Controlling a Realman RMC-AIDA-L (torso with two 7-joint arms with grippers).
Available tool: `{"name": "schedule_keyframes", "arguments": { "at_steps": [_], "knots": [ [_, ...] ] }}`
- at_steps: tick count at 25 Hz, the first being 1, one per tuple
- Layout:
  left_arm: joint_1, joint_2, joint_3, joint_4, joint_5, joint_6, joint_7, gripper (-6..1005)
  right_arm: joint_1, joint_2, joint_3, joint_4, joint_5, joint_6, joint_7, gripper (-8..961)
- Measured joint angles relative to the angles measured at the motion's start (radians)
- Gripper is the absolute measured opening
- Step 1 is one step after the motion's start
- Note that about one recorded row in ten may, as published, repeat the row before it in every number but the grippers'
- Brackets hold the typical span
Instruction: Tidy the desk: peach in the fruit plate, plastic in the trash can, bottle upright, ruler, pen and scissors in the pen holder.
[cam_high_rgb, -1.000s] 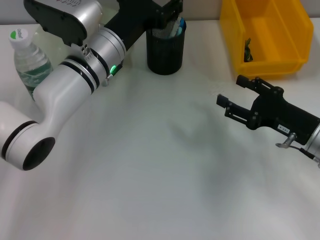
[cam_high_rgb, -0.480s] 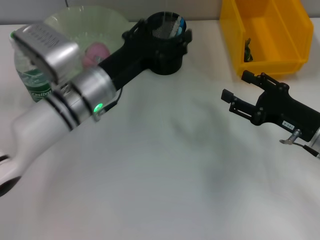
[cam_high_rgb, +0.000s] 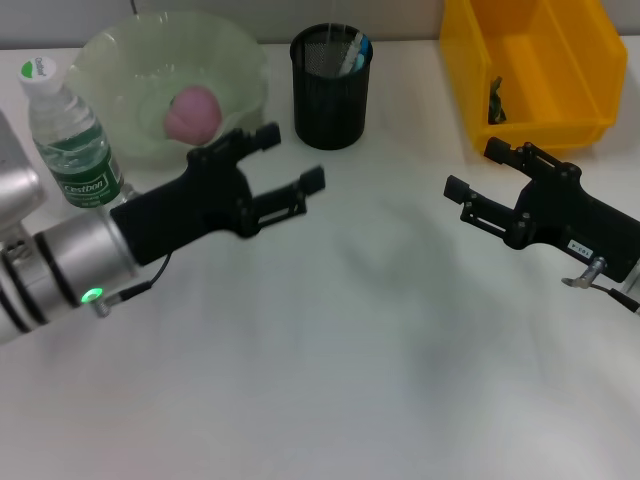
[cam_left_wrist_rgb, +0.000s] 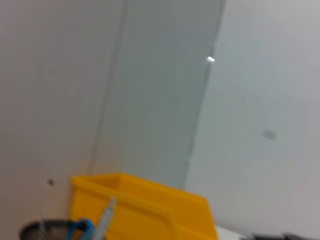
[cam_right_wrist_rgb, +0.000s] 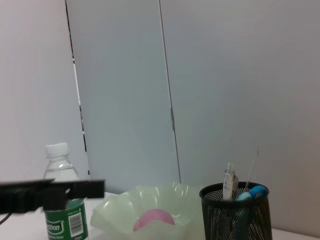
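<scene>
From the head view you have the white desk (cam_high_rgb: 350, 380) with everything ranged along its far edge. At far left the bottle (cam_high_rgb: 62, 130) stands upright, green label facing you, just beside the pale green fruit plate (cam_high_rgb: 120, 60), and the pink peach (cam_high_rgb: 193, 112) lies inside that plate. The black mesh pen holder (cam_high_rgb: 331, 95) stands to the right of the plate with a blue-handled item and other items sticking up in it — you cannot tell them apart here. The yellow trash can (cam_high_rgb: 530, 70) sits at far right with a small dark scrap against its inner wall.

Your left gripper (cam_high_rgb: 290, 165) hovers over the desk in front of the plate, arm reaching in from the left edge, fingers spread and holding nothing. Your right gripper (cam_high_rgb: 478, 182) comes in low from the right, just before the trash can, fingers also apart and empty, pointing toward the left one. The two are well apart.

In the left wrist view you see the yellow trash can (cam_left_wrist_rgb: 145, 210) beyond the rim of the pen holder (cam_left_wrist_rgb: 45, 231).

In the right wrist view the bottle (cam_right_wrist_rgb: 62, 200), plate (cam_right_wrist_rgb: 150, 210) with peach (cam_right_wrist_rgb: 154, 219) and pen holder (cam_right_wrist_rgb: 237, 212) stand in a row — the left gripper (cam_right_wrist_rgb: 95, 187) crosses in front of the bottle.
</scene>
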Motion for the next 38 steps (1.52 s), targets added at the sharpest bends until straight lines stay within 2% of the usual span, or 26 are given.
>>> {"name": "schedule_keyframes", "arguments": {
  "at_steps": [9,16,22,27,30,38],
  "knots": [
    [-0.031,0.014,0.206,0.161,0.0,0.142,-0.081,860,-0.007,-0.005,-0.012,0.0,-0.018,-0.027,0.002,766],
    [-0.048,0.015,0.334,0.24,-0.002,0.202,-0.114,860,-0.024,-0.014,-0.014,-0.056,-0.117,-0.092,0.075,765],
    [-0.047,0.017,0.354,0.289,-0.002,0.286,-0.12,860,-0.024,-0.025,-0.014,-0.126,-0.251,-0.159,0.189,765],
    [-0.041,0.028,0.37,0.314,-0.003,0.343,-0.145,859,-0.017,-0.029,-0.014,-0.178,-0.374,-0.228,0.27,765],
    [-0.038,0.033,0.413,0.317,-0.004,0.36,-0.167,859,-0.015,-0.029,-0.014,-0.192,-0.422,-0.26,0.285,765],
    [-0.023,0.015,0.432,0.319,-0.005,0.362,-0.146,859,-0.006,-0.02,-0.02,-0.194,-0.475,-0.293,0.279,763]
  ]
}}
